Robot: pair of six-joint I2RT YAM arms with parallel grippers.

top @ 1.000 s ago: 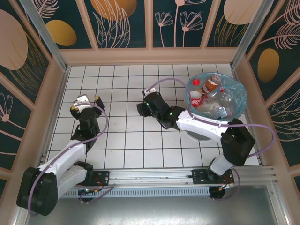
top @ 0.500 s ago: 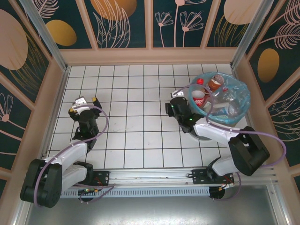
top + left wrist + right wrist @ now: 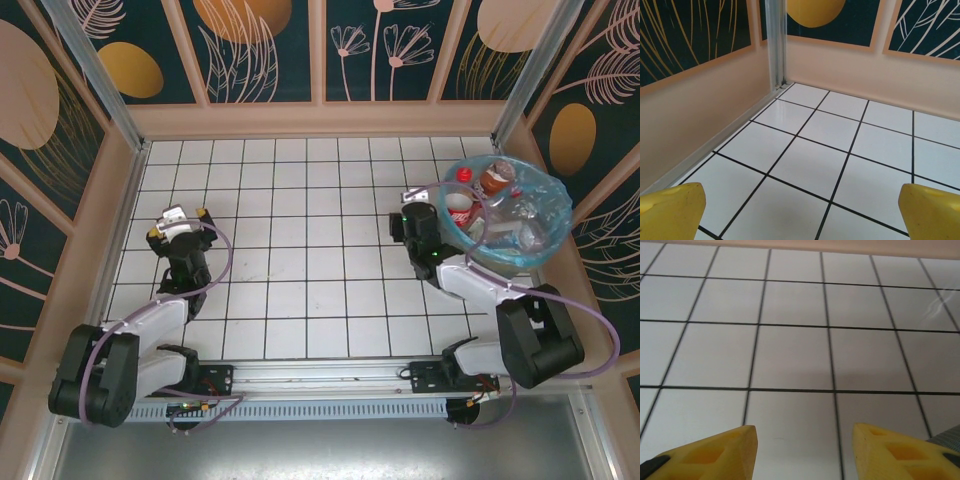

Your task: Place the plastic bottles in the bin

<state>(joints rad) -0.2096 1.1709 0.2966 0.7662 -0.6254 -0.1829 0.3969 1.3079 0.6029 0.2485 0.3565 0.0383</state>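
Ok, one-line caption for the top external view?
Plastic bottles piled in the round blue-lined bin; left gripper and right gripper open above the white tiled table.

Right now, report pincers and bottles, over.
Left pincer open, nothing held. Right pincer open, beside the bin. Plastic bottles inside the bin.

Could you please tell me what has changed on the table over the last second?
The right hand, open and empty, swung from the middle of the table back toward the right. The bin, with the plastic bottles in it, slid rightward too. The left hand stayed in place, open; nothing was picked up or released.
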